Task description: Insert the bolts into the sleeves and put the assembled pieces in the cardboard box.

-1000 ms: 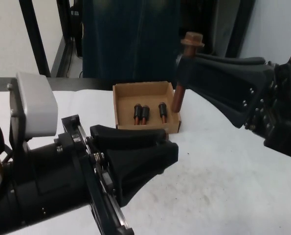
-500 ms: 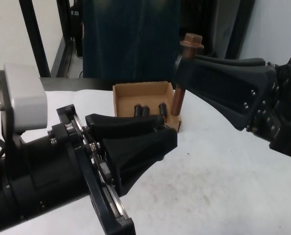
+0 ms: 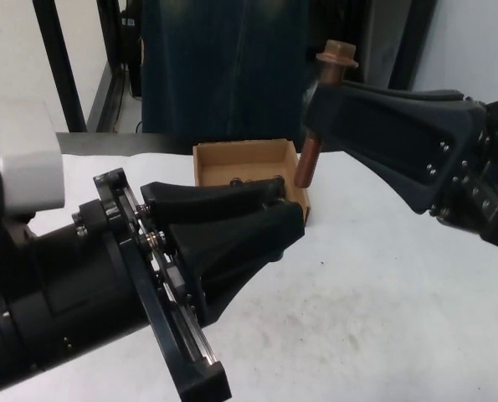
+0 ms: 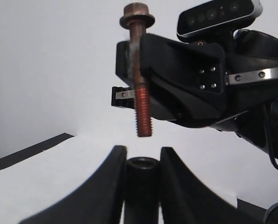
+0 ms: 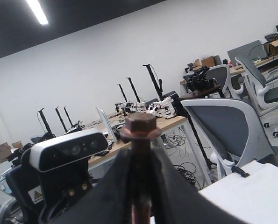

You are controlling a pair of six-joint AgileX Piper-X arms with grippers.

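bolt held over sleeve, box behind

right gripper (image 3: 314,109) is clamped on a copper-coloured bolt (image 4: 138,70), gripping the upper shaft just under the flanged head, with the bolt upright, head up and threaded end down. left gripper (image 3: 286,209) is closed around a black sleeve (image 4: 141,186), which stands between the two fingers with its open mouth facing up. in the left wrist view the bolt's threaded tip hangs just above the sleeve's mouth, roughly in line with it, apart and not touching. the cardboard box (image 3: 232,155) sits open-topped on the white desk (image 3: 382,301) behind both grippers. a few dark pieces (image 3: 234,179) lie inside it, mostly hidden by the left gripper's fingers.
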